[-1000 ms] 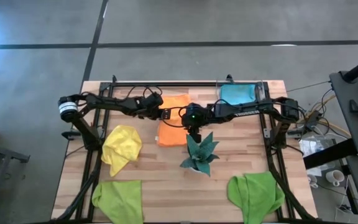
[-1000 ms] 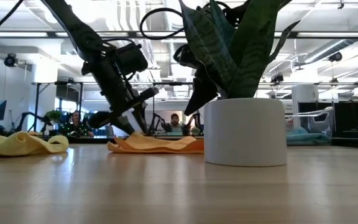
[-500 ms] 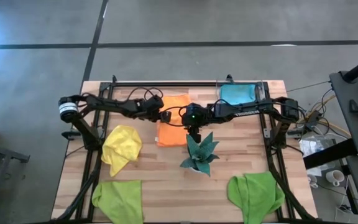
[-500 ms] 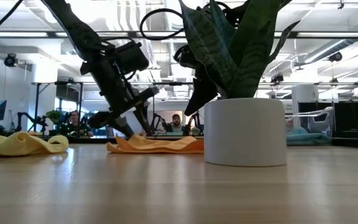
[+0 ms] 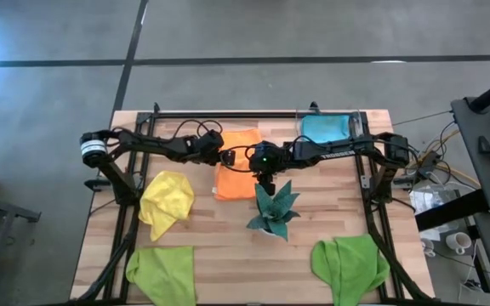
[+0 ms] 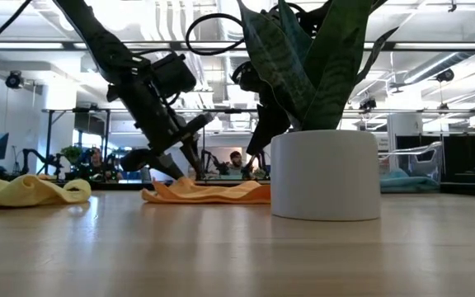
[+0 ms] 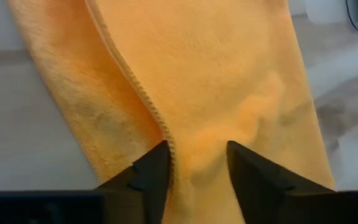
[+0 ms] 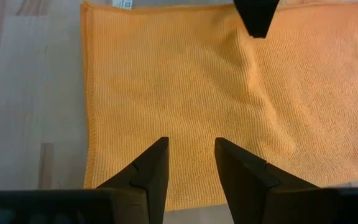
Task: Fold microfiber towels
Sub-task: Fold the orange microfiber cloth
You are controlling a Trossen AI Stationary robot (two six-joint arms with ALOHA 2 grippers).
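We see both arms meet over the orange towel (image 5: 236, 166) at the wooden table's (image 5: 219, 246) twelve o'clock side. The left gripper (image 7: 194, 163) is spread, fingers pressing the cloth beside a raised fold; the right gripper (image 8: 190, 163) hangs spread above it. A potted plant (image 5: 273, 209) sits at centre, the yellow towel (image 5: 166, 201) at nine o'clock. Beyond lies an open workshop.

An orange towel (image 5: 238, 163) lies at the frame's centre, a light blue towel (image 5: 325, 129) upper right, a yellow towel (image 5: 166, 202) at left, and lime green towels lower left (image 5: 162, 274) and lower right (image 5: 350, 267). The plant (image 5: 274, 209) is dark teal in a white pot (image 6: 325, 174). The table (image 5: 228, 246) is pale striped wood.
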